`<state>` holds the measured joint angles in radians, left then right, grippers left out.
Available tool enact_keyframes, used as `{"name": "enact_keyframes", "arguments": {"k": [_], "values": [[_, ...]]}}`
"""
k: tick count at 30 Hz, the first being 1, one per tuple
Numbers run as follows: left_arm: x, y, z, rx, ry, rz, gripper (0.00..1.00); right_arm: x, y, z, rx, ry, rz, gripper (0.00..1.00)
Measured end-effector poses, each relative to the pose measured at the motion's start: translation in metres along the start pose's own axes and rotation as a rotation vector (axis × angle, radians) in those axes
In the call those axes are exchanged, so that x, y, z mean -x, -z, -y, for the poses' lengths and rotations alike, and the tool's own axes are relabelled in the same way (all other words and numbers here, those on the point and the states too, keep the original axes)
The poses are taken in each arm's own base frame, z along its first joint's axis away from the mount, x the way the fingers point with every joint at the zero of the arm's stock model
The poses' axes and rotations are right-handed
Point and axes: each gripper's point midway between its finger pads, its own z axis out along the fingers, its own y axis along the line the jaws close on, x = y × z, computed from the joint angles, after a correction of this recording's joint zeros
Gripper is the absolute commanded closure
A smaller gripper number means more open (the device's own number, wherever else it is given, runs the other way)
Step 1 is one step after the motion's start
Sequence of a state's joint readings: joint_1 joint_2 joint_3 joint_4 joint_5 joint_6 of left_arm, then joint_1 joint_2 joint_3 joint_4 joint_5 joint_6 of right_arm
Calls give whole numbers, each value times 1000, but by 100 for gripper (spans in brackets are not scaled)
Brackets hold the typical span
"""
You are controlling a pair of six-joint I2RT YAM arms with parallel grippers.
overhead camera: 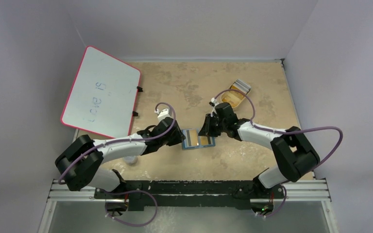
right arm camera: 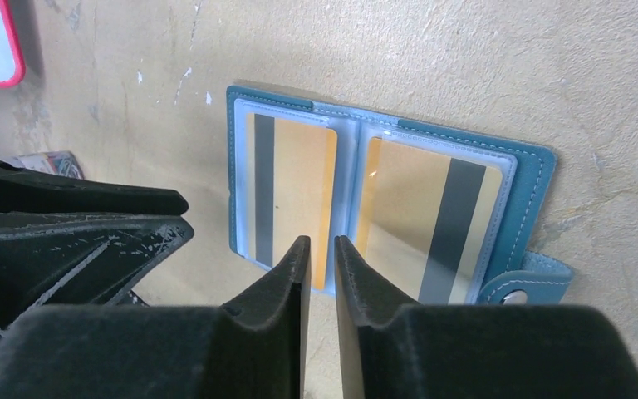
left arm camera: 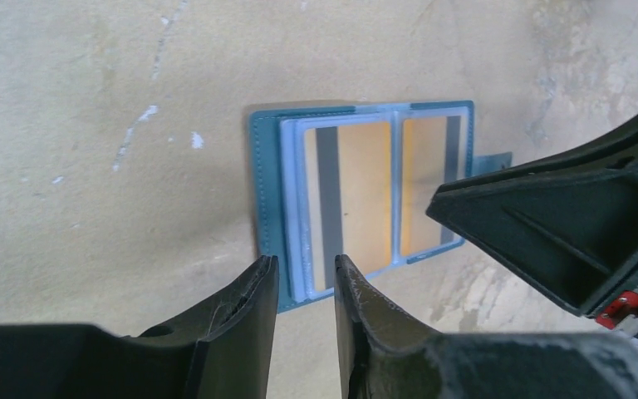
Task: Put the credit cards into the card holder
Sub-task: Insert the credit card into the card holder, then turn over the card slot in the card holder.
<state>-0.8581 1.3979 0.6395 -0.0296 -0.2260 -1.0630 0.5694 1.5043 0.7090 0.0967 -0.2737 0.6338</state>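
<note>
A mottled beige worktop [overhead camera: 184, 82] fills the scene, walled in by pale grey panels. A pink-rimmed whiteboard [overhead camera: 102, 92] with faint writing lies tilted at the far left and hangs over the worktop's left edge.

Two white-and-black arms reach in from the near edge, each trailing a purple cable. The left arm [overhead camera: 116, 145] and the right arm [overhead camera: 262, 132] meet at the middle of the worktop.

The left hand [left arm camera: 303, 268] is low at one end of the card holder. Its black fingers are parted by a narrow gap, with the corner of a clear pocket showing between the tips. It cannot be told whether they pinch it.

The right hand [right arm camera: 320, 245] comes in from the opposite side. Its fingers are almost together, with only a thin slit between them, above the edge of one card. Whether they grip that card cannot be told.

The card holder [right arm camera: 540, 174], a teal-blue bifold, lies open and flat at the centre of the worktop between the two hands, its clear pockets facing up.

Two credit cards [right arm camera: 299, 166] sit in it, one in each pocket. Both are orange-yellow with a dark stripe.

Spare cards [overhead camera: 237, 92], orange and silvery, lie in an open yellow container at the far right, well apart from the holder.

A snap tab [right arm camera: 532, 278] with a metal stud sticks out from one end of the holder.

A small white object [overhead camera: 131, 160], too small to identify, rests beside the left arm.
</note>
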Motion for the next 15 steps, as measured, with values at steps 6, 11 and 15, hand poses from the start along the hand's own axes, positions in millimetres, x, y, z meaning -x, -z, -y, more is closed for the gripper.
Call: {"name": "enact_keyframes", "arguments": {"k": [6, 11, 15], "values": [[2, -13, 9, -73, 66, -22, 63, 2, -2, 0, 6, 19, 8, 91], [-2, -23, -10, -89, 140, -48, 59, -2, -13, 7, -3, 18, -2, 93], [-4, -25, -3, -132, 153, -64, 58, -13, -17, 16, -15, 11, -24, 94]]}}
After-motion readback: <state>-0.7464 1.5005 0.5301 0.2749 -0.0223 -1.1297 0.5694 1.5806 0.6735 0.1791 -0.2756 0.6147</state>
